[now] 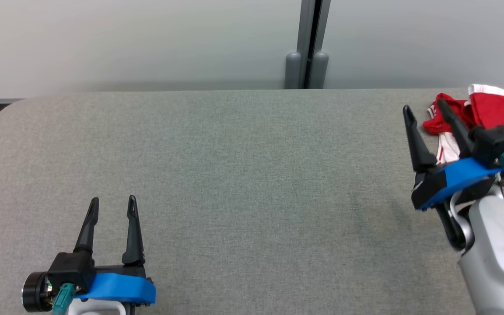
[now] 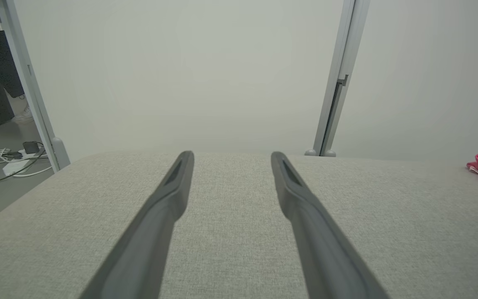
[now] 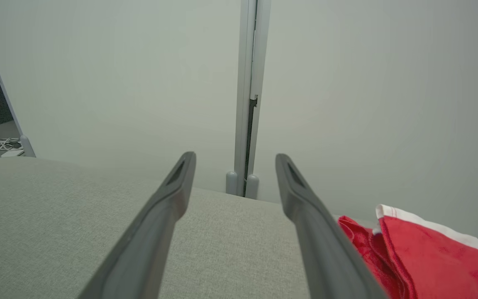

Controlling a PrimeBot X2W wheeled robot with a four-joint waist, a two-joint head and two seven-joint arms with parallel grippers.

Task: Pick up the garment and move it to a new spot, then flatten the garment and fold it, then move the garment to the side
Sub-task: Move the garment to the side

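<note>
**Two grippers open, one garment at the far right edge**

Item 1. Garment (image 1: pixel 499 107): red cloth with white trim, bunched in a loose heap at the far right corner of the grey surface (image 1: pixel 234 175). It runs off the right edge of the head view, so its long axis cannot be told. Not lifted, not flattened, not folded.

Item 2. Right gripper (image 1: pixel 423 105): fingers spread wide apart, nothing between them. It stands just beside the garment's left margin. One finger crosses the red cloth in the head view, but does not touch it. In the right wrist view the garment lies low and to the right of the fingers, outside the gap.

Item 3. Left gripper (image 1: pixel 114 198): fingers apart, empty, low at the near left of the surface, well apart from the garment, which sits at the far right of the left wrist view.

Note on the coming move. Judged stage: the reach before the first pick-up. The right arm is by far the nearer. The cloth lies off to the right of its fingers, so they would probably need to shift right and dip before closing on a fold.
</note>
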